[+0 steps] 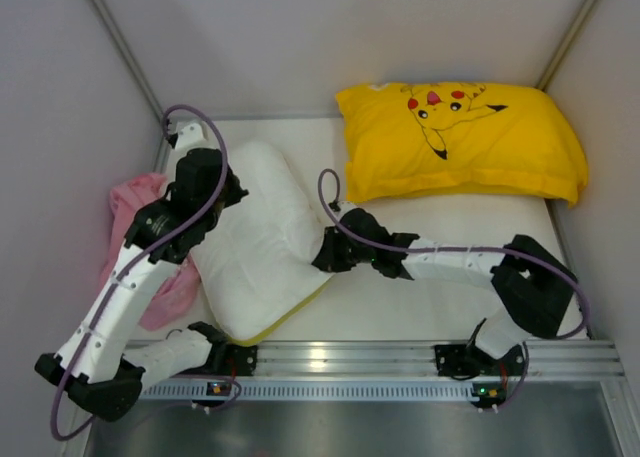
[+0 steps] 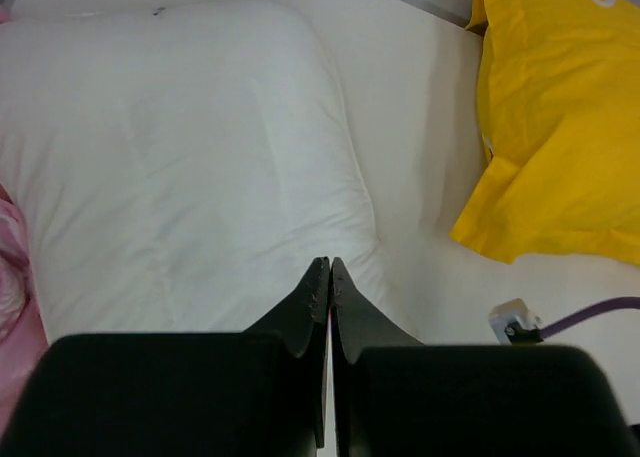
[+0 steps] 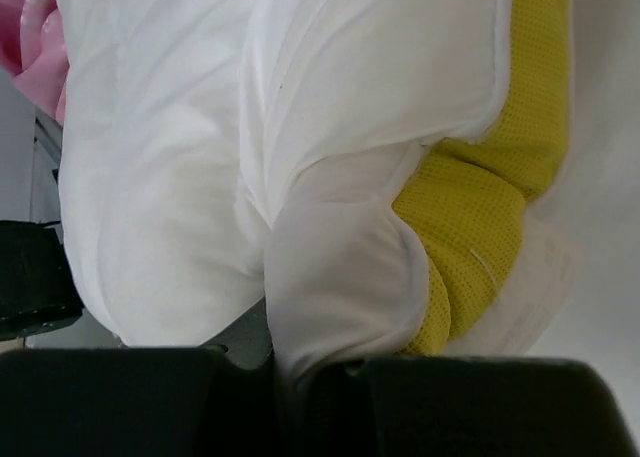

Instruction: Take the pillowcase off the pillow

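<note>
The white pillow [image 1: 255,242] with a yellow edge trim [image 1: 292,310] lies at the middle left of the table, bent. A crumpled pink pillowcase [image 1: 140,232] lies beside it on the left, under my left arm. My left gripper [image 1: 226,191] is shut and empty, high above the pillow's far left part; its fingertips [image 2: 320,277] meet above the white fabric [image 2: 180,157]. My right gripper [image 1: 326,253] is at the pillow's right edge, shut on a fold of the pillow's white fabric [image 3: 340,277] next to the yellow mesh trim [image 3: 470,207]; its fingertips are hidden by the fold.
A yellow cartoon-print pillow [image 1: 460,142] lies at the back right, also in the left wrist view [image 2: 560,127]. Grey walls close in the left, back and right. An aluminium rail [image 1: 340,357] runs along the near edge. A purple cable [image 2: 590,317] runs from my right arm.
</note>
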Controlling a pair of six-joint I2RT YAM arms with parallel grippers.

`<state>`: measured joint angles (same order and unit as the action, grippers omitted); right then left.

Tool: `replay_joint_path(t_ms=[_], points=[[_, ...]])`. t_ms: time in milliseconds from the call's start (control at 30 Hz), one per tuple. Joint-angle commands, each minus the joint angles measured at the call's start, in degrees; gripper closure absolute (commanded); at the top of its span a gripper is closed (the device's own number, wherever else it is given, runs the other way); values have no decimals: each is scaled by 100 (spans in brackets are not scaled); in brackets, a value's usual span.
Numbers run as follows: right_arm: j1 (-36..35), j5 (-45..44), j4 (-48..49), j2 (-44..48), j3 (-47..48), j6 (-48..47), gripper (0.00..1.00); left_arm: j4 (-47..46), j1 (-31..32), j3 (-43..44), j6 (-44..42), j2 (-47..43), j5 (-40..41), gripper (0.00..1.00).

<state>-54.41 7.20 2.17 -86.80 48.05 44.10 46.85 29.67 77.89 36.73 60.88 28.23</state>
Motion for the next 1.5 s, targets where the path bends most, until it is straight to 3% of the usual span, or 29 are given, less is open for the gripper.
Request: replay_joint_path(t_ms=[0, 133, 267, 467, 667, 967, 1133, 1233, 1467], points=[[-499, 1055, 907, -705, 766, 108, 100, 395, -5, -142, -131, -155, 78, 99], [-457, 389, 943, -812, 750, 275, 100, 448, -5, -484, -44, 63, -475, 99], [-53, -523, 759, -198, 232, 301, 100, 238, -5, -1055, 202, 520, -660, 100], [97, -2027, 495, 1094, -700, 398, 100, -922, -5, -1671, 571, 1634, -1398, 100], [89, -2618, 468, 2070, -1482, 697, 100, -1871, -5, -1900, 1099, 3075, -2067, 100], [-113, -2022, 670, 2098, -1905, 802, 100, -1969, -260, -829, 1161, 5176, -1821, 100], [-525, -1364, 916, 1310, -1634, 583, 100, -1855, -996, 111, 1056, 5785, -2268, 100], [-606, -627, 1092, 406, -1161, 363, 100, -1759, -1401, 139, 1020, 5576, -2305, 100], [-597, 350, 1118, -1539, 404, -199, 100, -1575, -1613, -905, 818, 3661, -1514, 100]])
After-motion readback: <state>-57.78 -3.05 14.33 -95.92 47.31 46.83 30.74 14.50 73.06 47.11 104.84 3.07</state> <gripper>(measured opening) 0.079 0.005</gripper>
